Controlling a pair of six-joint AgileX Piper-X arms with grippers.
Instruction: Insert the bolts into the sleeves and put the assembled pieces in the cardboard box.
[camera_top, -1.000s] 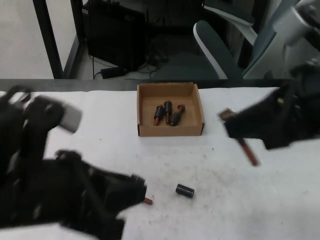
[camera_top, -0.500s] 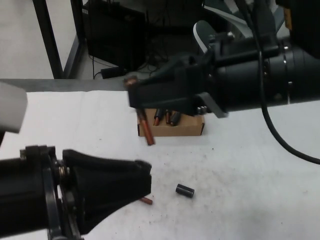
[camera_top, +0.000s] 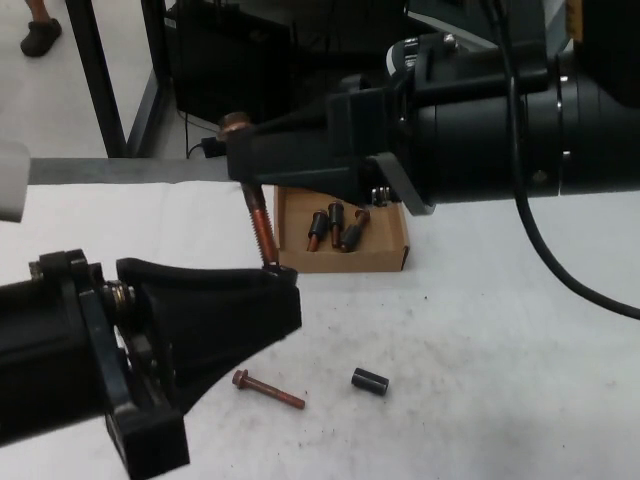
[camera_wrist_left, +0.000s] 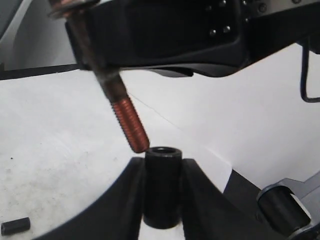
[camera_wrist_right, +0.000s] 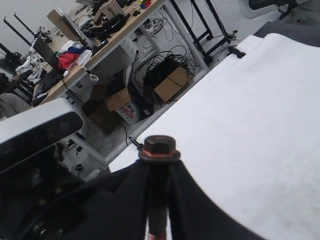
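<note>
Left gripper: fingers pinch a black sleeve upright, bore up to receive the thread. Right gripper: fingers clamp a copper bolt below its head, tilted, tip at the sleeve's rim, not yet entered. On the desk: loose bolt, spare sleeve at its 3 o'clock. The cardboard box, at 12 o'clock, holds three assembled pieces.

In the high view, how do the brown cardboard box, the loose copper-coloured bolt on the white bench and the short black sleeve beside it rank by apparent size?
1. Brown cardboard box
2. Loose copper-coloured bolt
3. Short black sleeve
The box lies farther from the camera yet looks largest, so the order is safe.
</note>
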